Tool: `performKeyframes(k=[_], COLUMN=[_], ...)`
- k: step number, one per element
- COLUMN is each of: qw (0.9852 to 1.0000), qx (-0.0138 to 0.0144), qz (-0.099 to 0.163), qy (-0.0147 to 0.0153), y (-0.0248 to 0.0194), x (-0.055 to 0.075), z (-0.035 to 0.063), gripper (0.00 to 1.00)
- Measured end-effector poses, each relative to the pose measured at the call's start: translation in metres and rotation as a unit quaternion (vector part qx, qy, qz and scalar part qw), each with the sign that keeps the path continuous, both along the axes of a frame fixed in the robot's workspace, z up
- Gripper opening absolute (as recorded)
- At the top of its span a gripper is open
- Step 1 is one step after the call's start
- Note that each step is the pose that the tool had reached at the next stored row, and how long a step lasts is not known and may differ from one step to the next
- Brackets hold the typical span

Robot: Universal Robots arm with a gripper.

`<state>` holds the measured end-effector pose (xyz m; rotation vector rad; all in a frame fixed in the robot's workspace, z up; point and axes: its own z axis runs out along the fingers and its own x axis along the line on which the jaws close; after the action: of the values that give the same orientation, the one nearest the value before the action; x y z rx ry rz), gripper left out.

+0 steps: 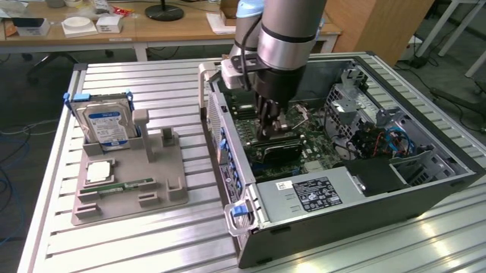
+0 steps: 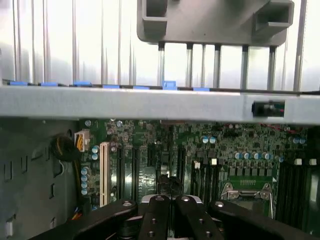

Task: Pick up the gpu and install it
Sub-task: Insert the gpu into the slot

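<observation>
My gripper (image 1: pixel 267 135) reaches down into the open computer case (image 1: pixel 357 213), over the green motherboard (image 1: pixel 315 136). Its fingers are shut on the top edge of the gpu (image 1: pixel 279 151), a dark flat card that stands on edge against the board, directly under the fingertips. In the wrist view the black fingers (image 2: pixel 155 210) press together at the gripper (image 2: pixel 170 202). Beyond them lie the motherboard's expansion slots (image 2: pixel 135 165) and the processor socket (image 2: pixel 247 190). The card's lower edge is hidden, so I cannot tell how deep it sits in a slot.
A grey parts holder (image 1: pixel 129 196) on the exterior view's left carries a silver hard drive (image 1: pixel 106 128), a square chip (image 1: pixel 99 170) and a green memory stick (image 1: pixel 127 184). The case's near wall (image 2: pixel 150 102), drive cage (image 1: pixel 357 105) and power supply (image 1: pixel 315 193) stand clear of the gripper.
</observation>
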<state>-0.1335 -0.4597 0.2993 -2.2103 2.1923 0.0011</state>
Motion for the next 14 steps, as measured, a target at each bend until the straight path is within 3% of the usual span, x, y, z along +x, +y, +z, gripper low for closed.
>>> performKeyframes(k=[2,4,8,9,10,14], qw=[1.0000,1.0000,0.9998,0.9998,0.9997,0.9984], qx=[-0.0031,-0.0090,-0.0185,-0.0193,-0.0194,-0.0196], qz=[0.000,0.001,0.002,0.002,0.002,0.003], qy=[0.0000,0.0004,0.0052,0.0093,0.0168,0.0534], y=[0.0005,0.0016,0.0032,0.0033,0.0033,0.0033], x=[-0.0061,-0.0095,-0.0113,-0.0113,-0.0114,-0.0067], z=[0.0000,0.0008,0.0061,0.0067,0.0067,0.0066], gripper=[0.13,0.13,0.13,0.13,0.13,0.13])
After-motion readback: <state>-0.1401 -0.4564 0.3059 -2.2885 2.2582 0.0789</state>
